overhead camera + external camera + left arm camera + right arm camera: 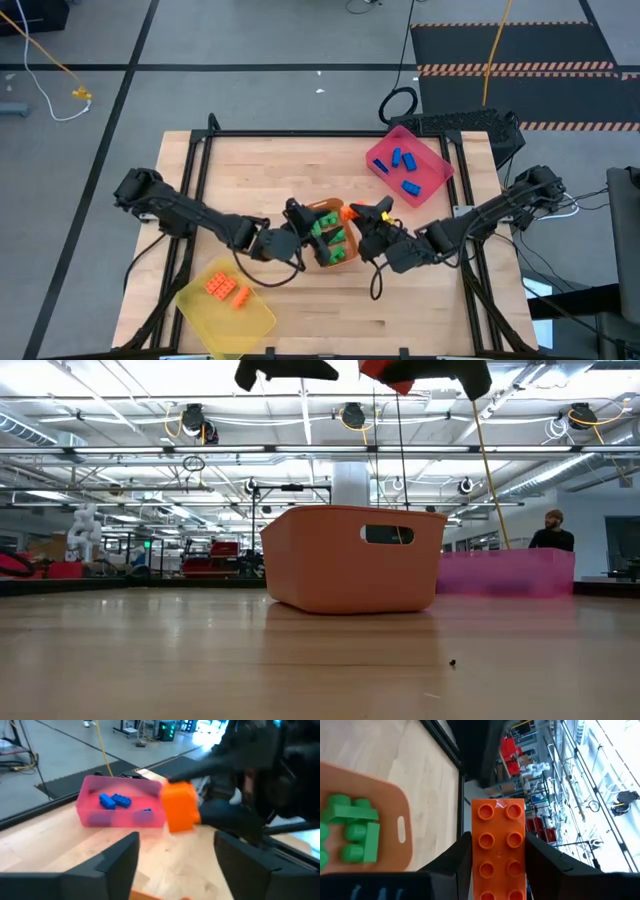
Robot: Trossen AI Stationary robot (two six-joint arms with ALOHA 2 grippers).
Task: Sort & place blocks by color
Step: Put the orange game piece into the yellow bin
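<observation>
An orange block (499, 845) hangs in the air between my two grippers, with my right gripper (368, 212) shut on it. My left gripper (297, 213) faces it from the table's left, open (175, 855), with nothing between its fingers. Both hover over the orange tray (350, 256), which holds several green blocks (330, 235). Blue blocks (405, 170) lie in the pink tray (375, 160) at the far right. Orange blocks (227, 290) lie in the yellow tray (255, 320) at the near left. My right gripper pinches the orange block's two long sides (474, 865) between its two fingers. The fingers come nearly level from the table's right and lie along the block. Its far end (499, 810) sticks out past the fingertips. The block is lifted clear, with its studs toward the wrist camera.
The wooden table (260, 170) shows bare wood at its far left and between the trays. A black frame (300, 132) runs along the table's edges. In the low view a person (552, 532) stands in the room behind the pink tray (505, 573).
</observation>
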